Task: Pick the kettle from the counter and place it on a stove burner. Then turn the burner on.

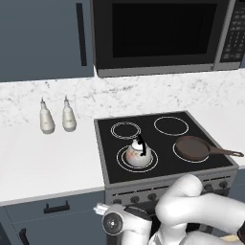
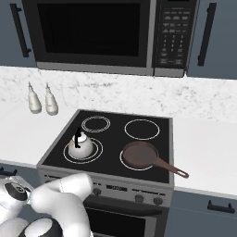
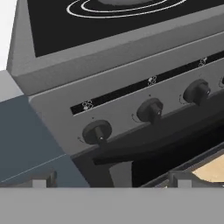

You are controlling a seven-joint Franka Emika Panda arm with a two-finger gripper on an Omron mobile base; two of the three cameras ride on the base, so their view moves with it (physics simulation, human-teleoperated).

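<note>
A: Dark fingertips of our tool (image 3: 112, 183) stand wide apart, holding nothing, before the leftmost knob (image 3: 97, 131).

B: We judge that knob stiff and small; pinch its rim. The kettle (image 1: 138, 154) sits on the stove burner (image 1: 137, 158). Our base views show it; the hand view shows the knobs close.

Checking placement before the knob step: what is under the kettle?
The kettle sits on the front-left burner; its double white rings show around the base. The glass directly beneath is covered.

The kettle (image 3: 127, 1) is cut off by the hand view's top edge.
</note>
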